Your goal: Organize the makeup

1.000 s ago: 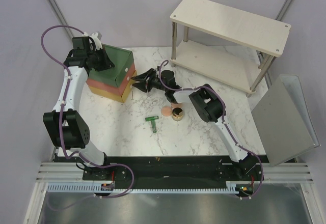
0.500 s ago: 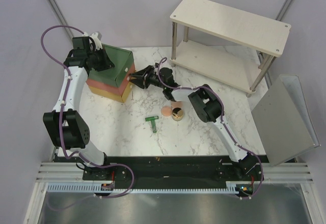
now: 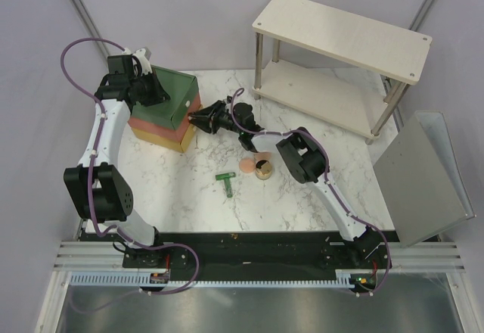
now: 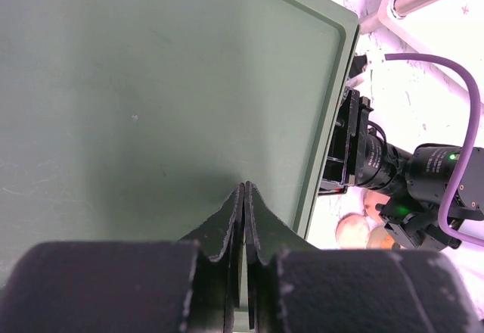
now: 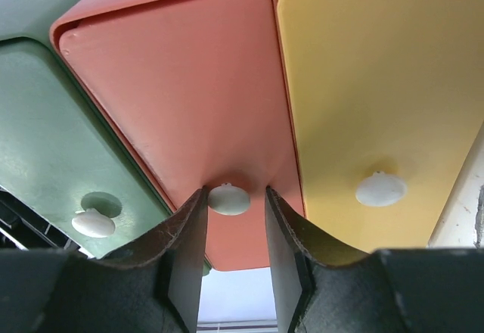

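Jaws spread, the right gripper [image 5: 234, 194] flanked a white round knob [image 5: 228, 200] on the green-orange-yellow plastic drawer box [image 3: 168, 118]; the left gripper [image 4: 244, 188], jaws pressed together, was above it.

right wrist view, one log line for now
right gripper open, straddling orange drawer knob | left gripper shut over drawer box

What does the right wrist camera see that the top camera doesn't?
Only the right wrist: the right gripper open around the knob of the orange drawer. Only the top: the pink disc, gold pot and green tool on the table, plus the shelf. Both: the drawer box.
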Motion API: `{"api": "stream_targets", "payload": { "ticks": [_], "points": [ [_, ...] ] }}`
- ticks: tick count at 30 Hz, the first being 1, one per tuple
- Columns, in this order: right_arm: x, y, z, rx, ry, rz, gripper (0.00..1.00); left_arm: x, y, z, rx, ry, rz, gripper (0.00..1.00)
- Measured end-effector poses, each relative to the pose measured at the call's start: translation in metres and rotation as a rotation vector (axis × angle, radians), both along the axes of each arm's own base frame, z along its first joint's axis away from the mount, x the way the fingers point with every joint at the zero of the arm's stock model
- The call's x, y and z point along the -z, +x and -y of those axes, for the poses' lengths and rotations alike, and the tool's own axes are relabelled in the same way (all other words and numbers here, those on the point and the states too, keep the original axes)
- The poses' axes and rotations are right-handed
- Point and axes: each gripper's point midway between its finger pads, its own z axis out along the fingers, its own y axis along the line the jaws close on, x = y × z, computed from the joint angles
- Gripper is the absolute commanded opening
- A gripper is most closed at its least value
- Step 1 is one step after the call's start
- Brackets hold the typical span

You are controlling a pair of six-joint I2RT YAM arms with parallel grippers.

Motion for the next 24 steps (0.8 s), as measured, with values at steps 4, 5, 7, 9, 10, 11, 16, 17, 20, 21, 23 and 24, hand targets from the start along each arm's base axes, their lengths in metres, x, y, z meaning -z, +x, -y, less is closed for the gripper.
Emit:
{"api": "stream_targets", "payload": {
  "ticks": [4, 5, 7, 9, 10, 11, 16, 17, 20, 21, 23, 24],
  "points": [
    [0.0, 0.001, 0.0, -0.002, 0.007, -0.003, 0.38, 0.0, 0.0, 0.0, 0.0, 0.0, 0.003, 0.08],
    [-0.001, 0.001, 0.0, -0.002, 0.008, -0.002, 0.36, 0.0, 0.0, 0.0, 0.0, 0.001, 0.004, 0.08],
    [-0.002, 0.001, 0.0, -0.003, 0.011, -0.003, 0.22, 0.0, 0.0, 0.0, 0.0, 0.001, 0.004, 0.08],
    [-0.003, 0.001, 0.0, -0.003, 0.014, 0.0, 0.13, 0.0, 0.0, 0.0, -0.001, 0.001, 0.005, 0.08],
    [-0.003, 0.001, 0.0, -0.003, 0.014, -0.003, 0.07, 0.0, 0.0, 0.0, 0.0, 0.001, 0.005, 0.08],
    [-0.002, 0.001, 0.0, -0.005, 0.014, -0.004, 0.04, 0.0, 0.0, 0.0, -0.001, 0.001, 0.006, 0.08],
    [-0.002, 0.001, 0.001, -0.012, 0.012, -0.003, 0.0, 0.0, 0.0, 0.0, -0.001, 0.002, 0.008, 0.08],
    [-0.002, 0.001, 0.001, -0.012, 0.012, -0.002, 0.0, 0.0, 0.0, 0.0, -0.001, 0.002, 0.008, 0.08],
    [0.001, 0.001, 0.003, -0.006, 0.009, 0.002, 0.0, 0.0, 0.0, 0.0, -0.001, 0.002, 0.008, 0.08],
    [0.001, 0.002, 0.005, 0.001, 0.01, 0.005, 0.0, 0.0, 0.0, 0.0, -0.001, 0.002, 0.008, 0.08],
    [0.001, 0.0, 0.008, 0.01, 0.003, 0.006, 0.0, 0.0, 0.0, 0.0, -0.001, 0.002, 0.008, 0.08],
    [0.001, -0.001, 0.011, 0.014, -0.002, 0.008, 0.0, 0.0, 0.0, 0.0, -0.001, 0.002, 0.008, 0.08]
  ]
}}
